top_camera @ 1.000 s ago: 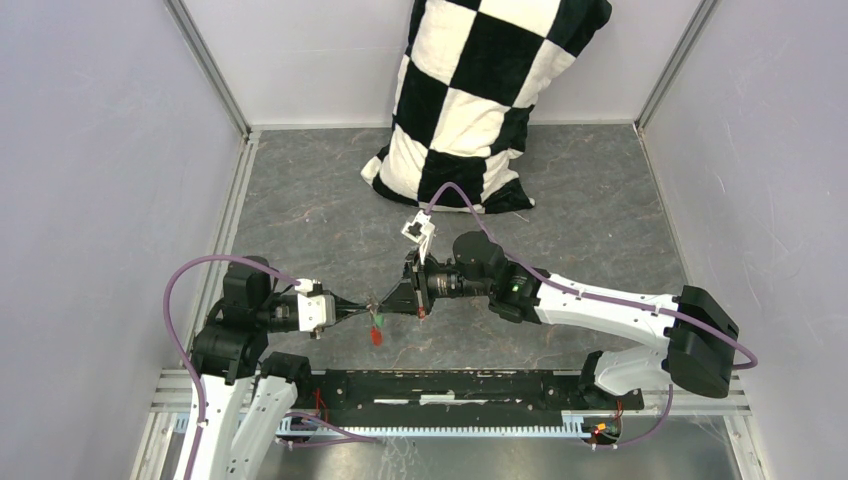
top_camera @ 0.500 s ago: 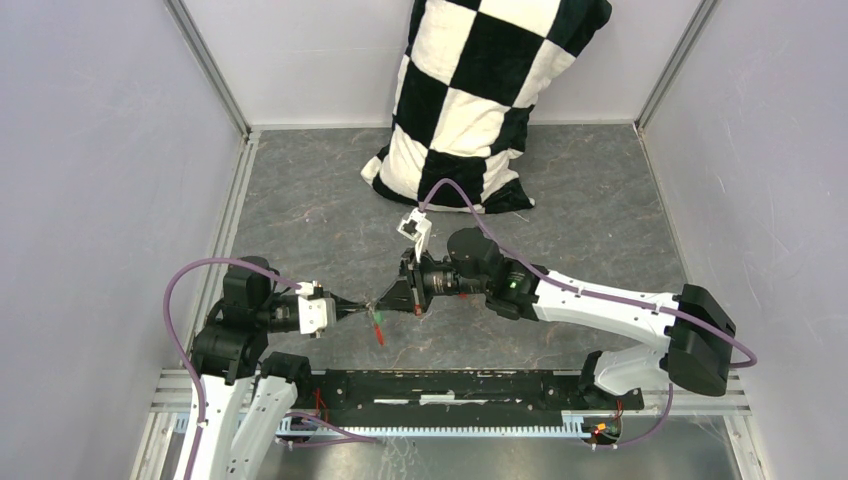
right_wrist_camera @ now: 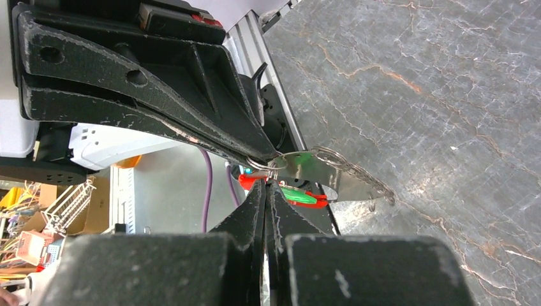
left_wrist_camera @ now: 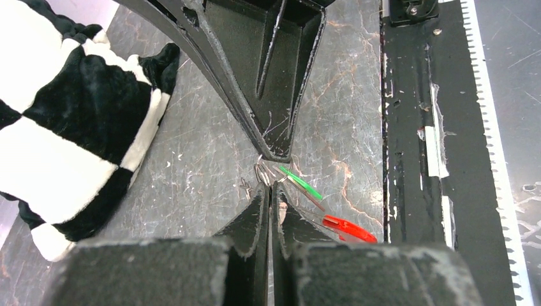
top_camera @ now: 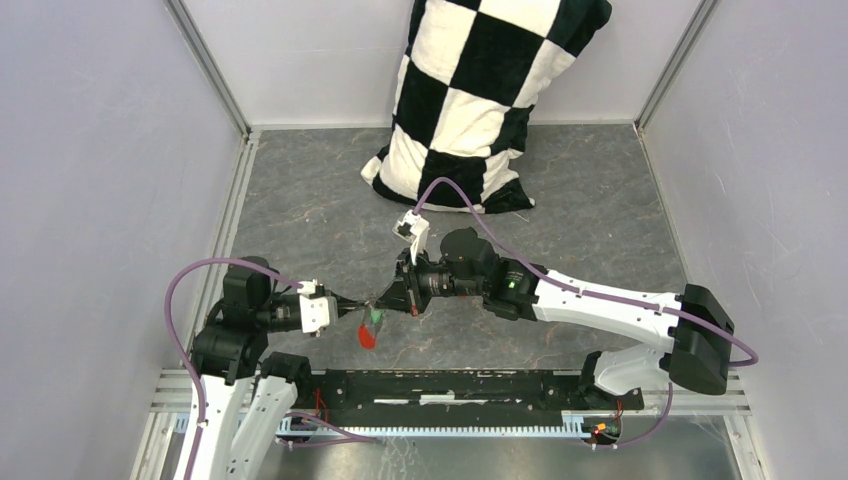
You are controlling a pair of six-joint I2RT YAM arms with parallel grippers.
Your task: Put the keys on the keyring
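Grey marbled tabletop [top_camera: 600,200] fills the booth floor, and a black-and-white chequered pillow [top_camera: 470,100] leans on the back wall, well beyond both claws. We see the left claw [top_camera: 363,308] and the right claw [top_camera: 378,302] meeting tip to tip above the table, each with its fingers pressed together. The keyring [left_wrist_camera: 263,171] has its thin wire loops right at that meeting point, touching both tips; which claw bears it we cannot tell. Just beside the tips, on the side toward the black rail [left_wrist_camera: 408,95], the green-headed key [left_wrist_camera: 301,184] angles away from the loops. A red piece [left_wrist_camera: 348,228] lies farther out alongside the left claw's fingers; key head or fob, we cannot say. From the right wrist, a flat silver blade [right_wrist_camera: 338,178] juts from the loops, off to the right of that claw's fingertips.
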